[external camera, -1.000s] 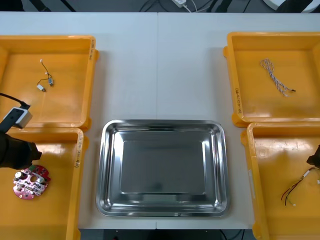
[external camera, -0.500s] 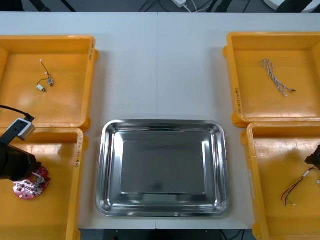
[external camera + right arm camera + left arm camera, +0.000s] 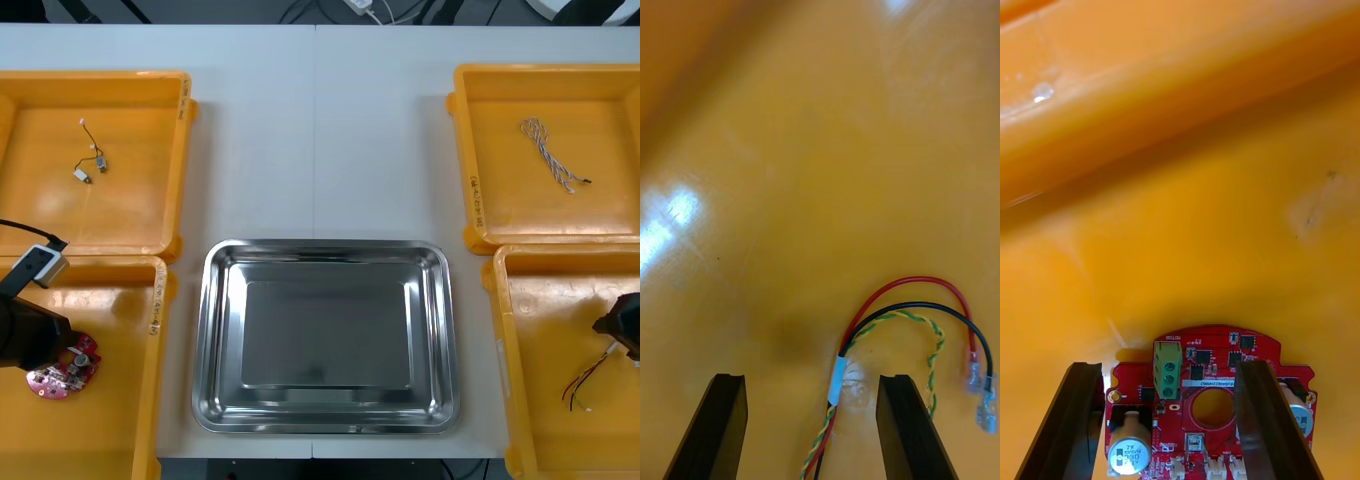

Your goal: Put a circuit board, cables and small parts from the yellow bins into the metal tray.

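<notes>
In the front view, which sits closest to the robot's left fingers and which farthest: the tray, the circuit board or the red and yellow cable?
1. Circuit board: directly under the left fingers, in the near left bin.
2. Tray: middle of the table, to the board's right.
3. Red and yellow cable: across the table, in the near right bin.

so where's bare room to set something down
Free: the bare metal tray, and the table strip between the far yellow bins. Crowded: near left bin, left gripper open over the red circuit board; near right bin, right gripper open over the red and yellow cable.
</notes>
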Robot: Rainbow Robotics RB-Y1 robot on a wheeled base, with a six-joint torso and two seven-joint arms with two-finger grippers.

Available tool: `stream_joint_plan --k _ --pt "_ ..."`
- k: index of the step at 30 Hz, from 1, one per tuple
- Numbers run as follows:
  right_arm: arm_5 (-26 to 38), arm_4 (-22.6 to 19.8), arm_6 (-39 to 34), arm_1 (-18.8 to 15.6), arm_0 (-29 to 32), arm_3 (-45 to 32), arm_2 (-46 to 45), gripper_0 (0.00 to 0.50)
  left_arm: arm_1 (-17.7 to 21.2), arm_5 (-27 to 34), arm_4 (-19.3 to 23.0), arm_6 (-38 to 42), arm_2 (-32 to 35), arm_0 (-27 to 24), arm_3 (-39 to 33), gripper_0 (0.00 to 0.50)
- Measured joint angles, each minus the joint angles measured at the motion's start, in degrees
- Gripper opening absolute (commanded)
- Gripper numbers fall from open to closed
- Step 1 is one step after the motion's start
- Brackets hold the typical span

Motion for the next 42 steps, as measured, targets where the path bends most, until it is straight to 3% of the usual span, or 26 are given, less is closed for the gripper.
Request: stream_joint_plan --k 13,24,35,36,37,38,39,40,41,42 --pt "-0.23 -2.15 -0.01 0.18 0.00 2.45 0.63 0.500 0.00 -0.19 -1.07 0.00 0.00 0.00 0.13 0.500" --pt "-0.23 -2.08 -0.01 0.20 0.00 3.71 0.63 0.500 0.00 -4.36 -1.85 0.00 -2.03 0.00 2.59 0.500" --pt "-0.23 -2.05 -0.01 0.20 0.00 3.98 0.63 0.500 0.00 -4.58 -1.85 0.00 -2.35 0.00 2.97 0.500" --pt "-0.23 -2.05 -0.01 0.20 0.00 3.98 0.63 0.419 0.00 -4.59 -1.85 -0.01 -2.35 0.00 2.98 0.500" --pt "-0.23 -2.05 -0.01 0.22 0.00 3.98 0.63 0.419 0.00 -4.59 -1.85 -0.01 -2.35 0.00 2.98 0.500" --pt "-0.22 -2.05 -0.01 0.23 0.00 4.00 0.63 0.105 0.00 -4.59 -1.85 -0.01 -2.35 0.00 2.98 0.500" --pt "-0.22 -2.05 -0.01 0.25 0.00 4.02 0.63 0.031 0.00 -4.60 -1.85 -0.01 -2.35 0.00 2.99 0.500" --pt "-0.22 -2.05 -0.01 0.28 0.00 4.04 0.63 0.000 0.00 -4.60 -1.85 -0.01 -2.35 0.01 2.99 0.500" --pt "-0.22 -2.05 -0.01 0.33 0.00 4.04 0.63 0.000 0.00 -4.61 -1.85 -0.01 -2.35 0.03 3.00 0.500" --pt "-0.22 -2.05 -0.01 0.41 0.00 4.04 0.63 0.000 0.00 -4.62 -1.85 -0.01 -2.35 0.06 3.00 0.423"
